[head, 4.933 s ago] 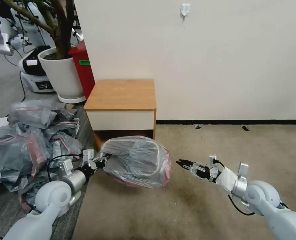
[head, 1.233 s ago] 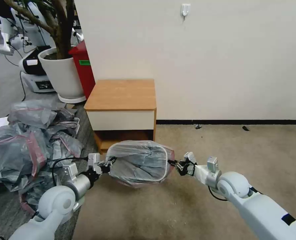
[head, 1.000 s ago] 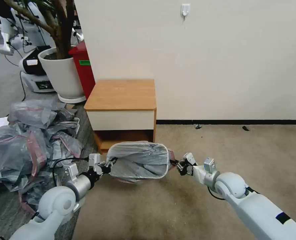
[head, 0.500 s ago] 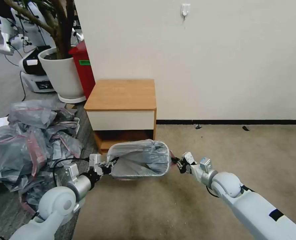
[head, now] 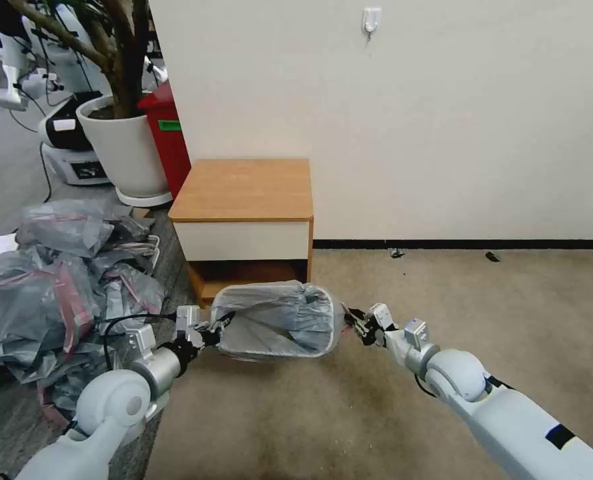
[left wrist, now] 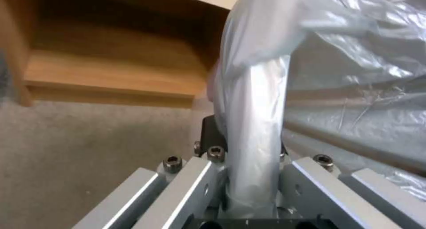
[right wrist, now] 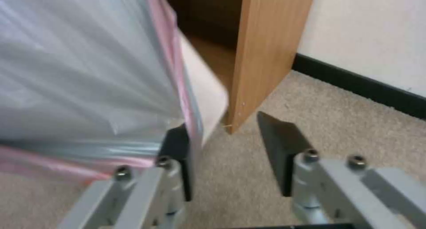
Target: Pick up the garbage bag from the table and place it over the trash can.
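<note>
A: What are the fingers doing?

B: The left gripper (left wrist: 253,192) is clamped on the bin's rolled rim, film wrapped over it; one dark fingertip shows inside the bin's mouth, on top of the plastic. The right gripper (right wrist: 226,155) stands spread, one dark pad (right wrist: 177,155) against the pink-edged film, the other pad clear of it with carpet between.

A: And the garbage bag?

B: The garbage bag (head: 276,319), thin, crinkled, translucent grey, lines the trash can (head: 329,337) and is folded over its rim. The pink band (right wrist: 166,52) hangs down the outer wall. Most of the cream bin is veiled by film; its base is out of sight.

A: Where does it sit?

B: On beige carpet (head: 443,300), just in front of the table (head: 246,190), a wooden nightstand with smooth light-brown top and white drawer front. The lower shelf is partly blocked by the bin. A heap of similar bags (head: 49,280) lies left, cut off by the frame.
</note>
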